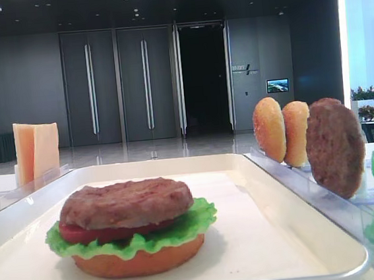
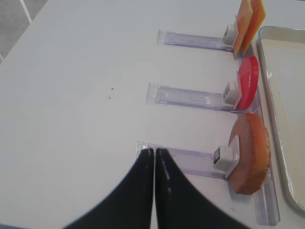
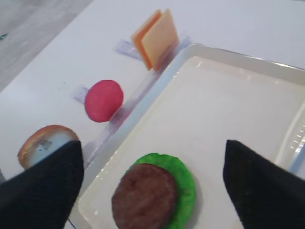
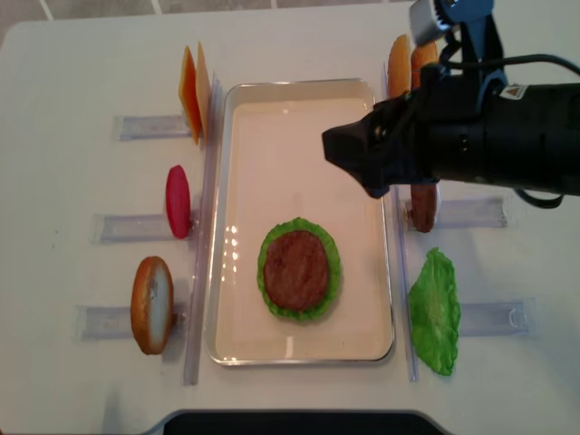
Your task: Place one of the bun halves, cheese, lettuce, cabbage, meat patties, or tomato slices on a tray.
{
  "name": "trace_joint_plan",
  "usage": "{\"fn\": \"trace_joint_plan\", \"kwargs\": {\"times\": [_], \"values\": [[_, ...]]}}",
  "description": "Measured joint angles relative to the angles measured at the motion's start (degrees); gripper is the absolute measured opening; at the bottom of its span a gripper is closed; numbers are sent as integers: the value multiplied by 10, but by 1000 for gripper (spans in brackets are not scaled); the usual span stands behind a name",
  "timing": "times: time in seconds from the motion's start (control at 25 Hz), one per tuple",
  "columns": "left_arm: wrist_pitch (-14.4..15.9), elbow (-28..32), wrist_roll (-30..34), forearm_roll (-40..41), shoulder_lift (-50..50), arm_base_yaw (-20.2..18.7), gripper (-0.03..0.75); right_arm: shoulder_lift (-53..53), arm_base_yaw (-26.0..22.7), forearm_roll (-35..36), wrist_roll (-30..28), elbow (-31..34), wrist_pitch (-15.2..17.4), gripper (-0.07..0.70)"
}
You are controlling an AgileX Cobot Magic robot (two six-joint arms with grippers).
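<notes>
On the white tray (image 4: 299, 118) stands a stack with a brown meat patty (image 4: 296, 269) on top of a green lettuce leaf (image 1: 182, 228), a red tomato slice (image 1: 77, 232) and a bun half (image 1: 139, 262). My right gripper (image 3: 152, 143) hovers above the tray, open, with nothing between its fingers; the stacked patty (image 3: 145, 196) lies below them. In the top view that gripper (image 4: 353, 154) is over the tray's right part. My left gripper (image 2: 154, 151) is shut and empty over the table, left of a bun half (image 2: 251, 160) standing in a rack.
Clear racks left of the tray hold cheese slices (image 4: 192, 89), a tomato slice (image 4: 178, 201) and a bun half (image 4: 151, 304). Right of the tray stand bun halves (image 1: 270, 129), a spare patty (image 1: 335, 147) and a loose lettuce leaf (image 4: 435, 313).
</notes>
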Motion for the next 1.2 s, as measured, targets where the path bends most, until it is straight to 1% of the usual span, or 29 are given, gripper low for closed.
{"fn": "trace_joint_plan", "kwargs": {"times": [0.08, 0.16, 0.2, 0.28, 0.44, 0.52, 0.64, 0.72, 0.8, 0.92, 1.0, 1.12, 1.2], "values": [[0, 0, 0, 0, 0, 0, -1, -17, -30, -61, 61, 0, 14, 593], [0, 0, 0, 0, 0, 0, -1, -28, -65, -122, 113, 0, 39, 593], [0, 0, 0, 0, 0, 0, -1, -32, -84, -148, 136, 0, 57, 593], [0, 0, 0, 0, 0, 0, -1, -35, -120, -185, 165, 0, 98, 593], [0, 0, 0, 0, 0, 0, -1, -37, -193, -249, 194, 0, 173, 589], [0, 0, 0, 0, 0, 0, -1, -38, -225, -289, 228, 0, 202, 589], [0, 0, 0, 0, 0, 0, -1, -38, -272, -368, 286, 0, 236, 588], [0, 0, 0, 0, 0, 0, -1, -38, -296, -427, 314, 0, 254, 588], [0, 0, 0, 0, 0, 0, -1, -39, -316, -483, 327, 0, 266, 588], [0, 0, 0, 0, 0, 0, -1, -39, -334, -570, 343, 0, 276, 588], [0, 0, 0, 0, 0, 0, -1, -39, -337, -599, 353, 0, 278, 588], [0, 0, 0, 0, 0, 0, -1, -39, -337, -606, 358, 0, 284, 588], [0, 0, 0, 0, 0, 0, -1, -39, -337, -606, 360, 0, 297, 588]]}}
